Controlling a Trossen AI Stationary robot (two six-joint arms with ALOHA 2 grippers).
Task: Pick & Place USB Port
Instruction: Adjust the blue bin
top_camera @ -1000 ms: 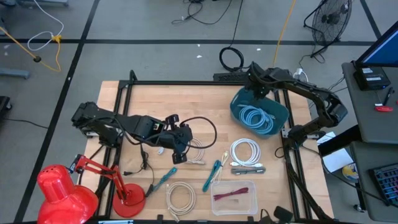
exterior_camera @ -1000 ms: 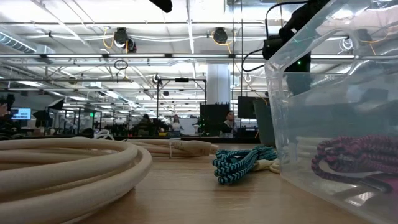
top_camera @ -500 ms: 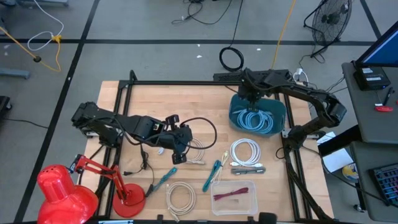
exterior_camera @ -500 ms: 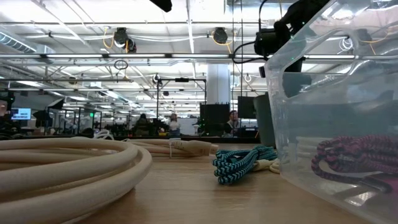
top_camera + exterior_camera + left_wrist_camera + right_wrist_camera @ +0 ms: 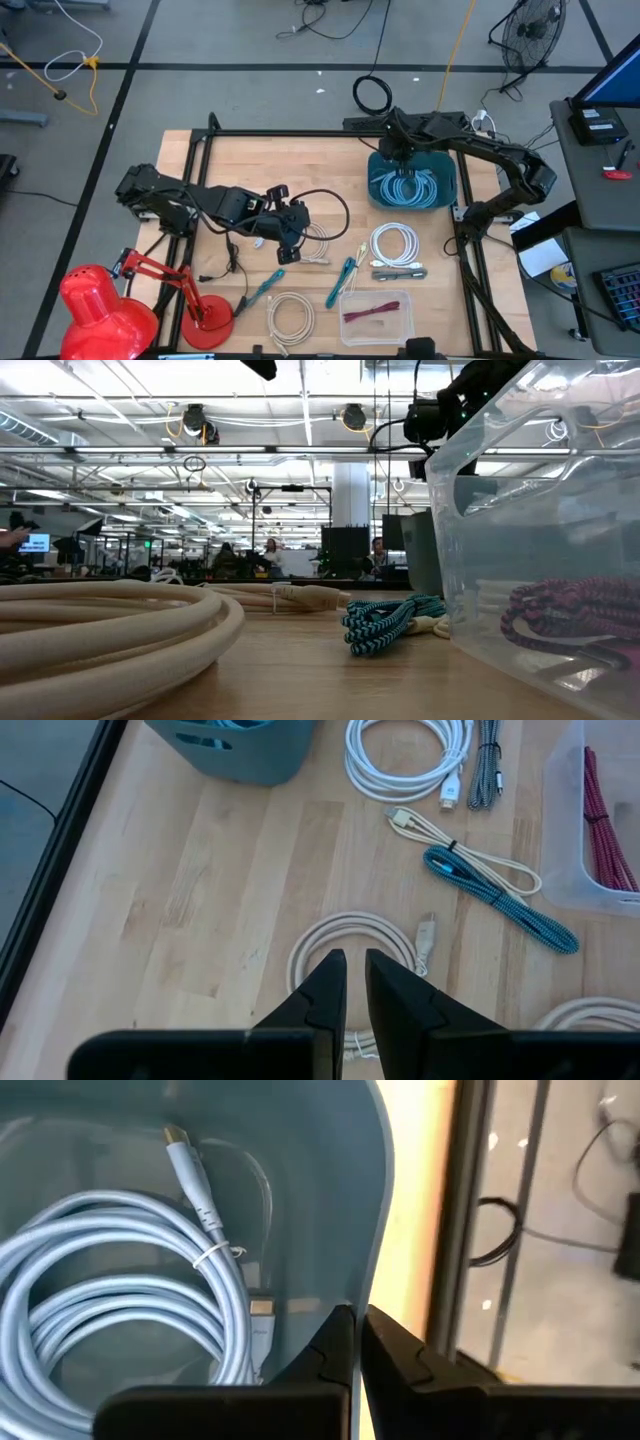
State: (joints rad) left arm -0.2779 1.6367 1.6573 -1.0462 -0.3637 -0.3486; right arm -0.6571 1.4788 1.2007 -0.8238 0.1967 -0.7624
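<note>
My right gripper (image 5: 399, 158), fingers closed on the teal bin (image 5: 447, 190) rim at 11 o'clock, could tip it, spilling the coiled cable (image 5: 405, 188). My left gripper (image 5: 347, 982) hovers nearly closed, empty.

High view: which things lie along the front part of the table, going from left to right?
Red lamp → cream coiled cable → teal braided cable → clear plastic box holding a red cable.
</note>
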